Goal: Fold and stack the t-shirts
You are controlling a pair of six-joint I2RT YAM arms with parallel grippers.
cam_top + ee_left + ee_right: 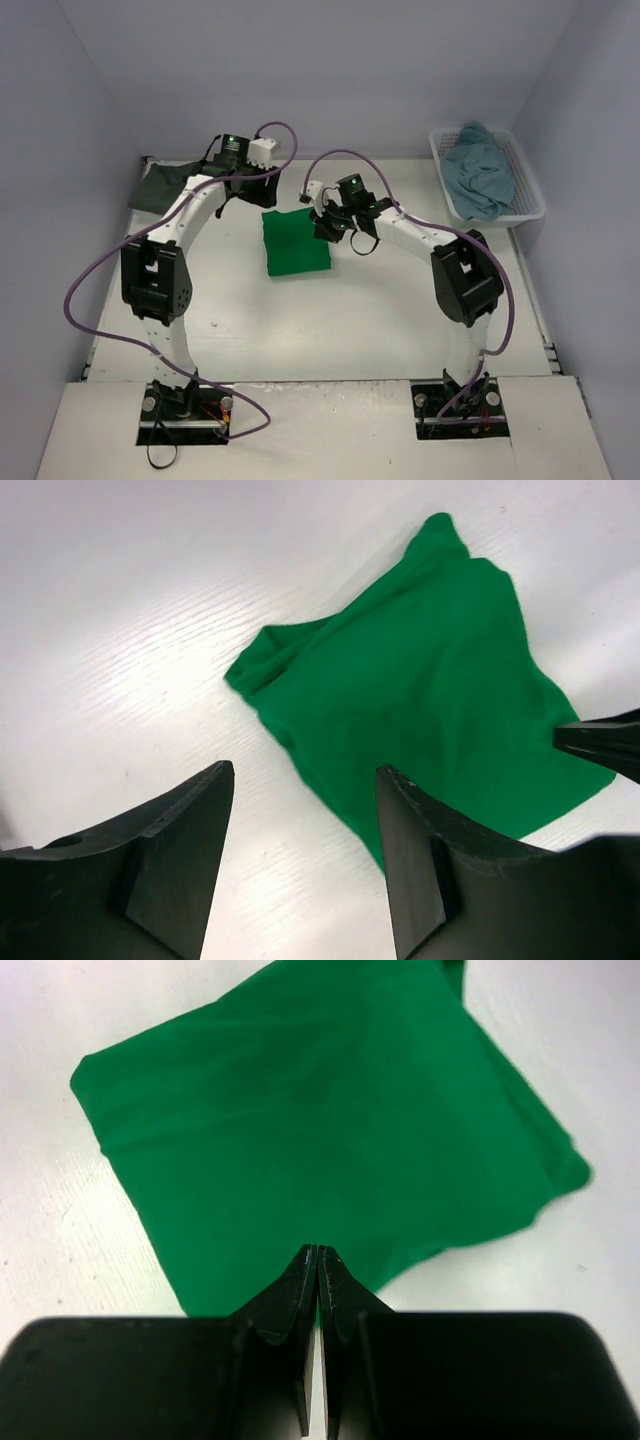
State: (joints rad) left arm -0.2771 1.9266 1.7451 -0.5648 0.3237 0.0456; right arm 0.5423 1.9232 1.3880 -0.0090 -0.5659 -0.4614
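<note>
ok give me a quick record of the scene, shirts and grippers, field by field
green t-shirt: folded into a rough square, flat at the middle of the table
dark grey t-shirt: lying at the table's far left corner
teal-blue t-shirt: bunched in the white basket, far right
left gripper: open, empty, beside the green t-shirt
right gripper: shut, tips over the green t-shirt's edge
stack: no shirt lies on another

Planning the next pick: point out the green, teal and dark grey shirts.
green shirt [296, 242], top external view, middle of the folded square.
teal shirt [482, 175], top external view, middle of the bunched cloth.
dark grey shirt [158, 188], top external view, visible middle.
</note>
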